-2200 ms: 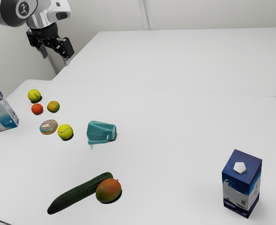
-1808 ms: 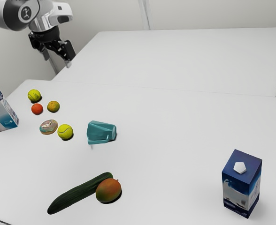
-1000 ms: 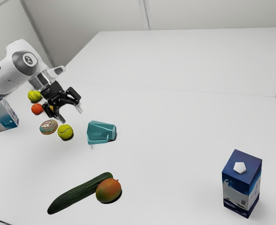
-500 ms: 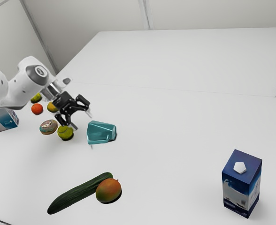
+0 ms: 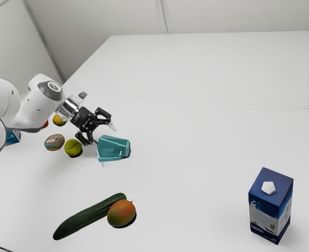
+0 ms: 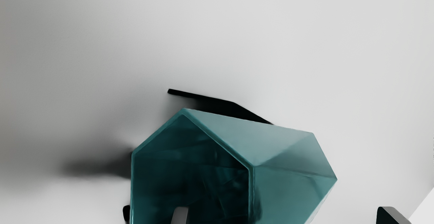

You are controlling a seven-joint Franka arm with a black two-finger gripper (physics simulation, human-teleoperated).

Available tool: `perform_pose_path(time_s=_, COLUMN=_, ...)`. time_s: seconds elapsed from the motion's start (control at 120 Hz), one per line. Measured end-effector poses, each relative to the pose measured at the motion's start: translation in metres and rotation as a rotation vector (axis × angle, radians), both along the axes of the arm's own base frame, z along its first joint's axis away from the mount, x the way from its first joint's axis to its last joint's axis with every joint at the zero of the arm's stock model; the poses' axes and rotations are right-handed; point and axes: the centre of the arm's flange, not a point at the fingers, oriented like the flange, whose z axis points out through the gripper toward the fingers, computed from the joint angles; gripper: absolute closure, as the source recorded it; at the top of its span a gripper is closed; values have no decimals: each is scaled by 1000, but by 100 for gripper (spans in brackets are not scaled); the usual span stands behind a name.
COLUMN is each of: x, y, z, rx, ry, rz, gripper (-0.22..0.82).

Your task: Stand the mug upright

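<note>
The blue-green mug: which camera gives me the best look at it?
The wrist view: the mug appears large there, with its dark, open mouth and angular walls clear, though part runs out of the picture. The exterior view shows it smaller, lying on its side on the table, near a tennis ball.

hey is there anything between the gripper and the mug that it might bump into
Nothing visible stands between the open gripper and the mug lying on its side. The tennis ball is close by, toward the exterior view's left from the mug, outside that gap.
</note>
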Motion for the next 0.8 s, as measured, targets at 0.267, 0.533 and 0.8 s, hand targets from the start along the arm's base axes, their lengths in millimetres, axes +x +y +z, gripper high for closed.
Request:
perform_pose_path(time_s=0.267, x=4, y=-13, z=-6, rx=-26, ry=4, rz=-4, gripper=33)
perform_pose_path(time_s=0.533, x=14, y=-23, z=12, rx=-18, ry=-29, rz=-23, gripper=66)
perform_pose_path(time_s=0.8, x=19, y=-37, z=21, rx=-12, ry=-46, rz=-45, gripper=76)
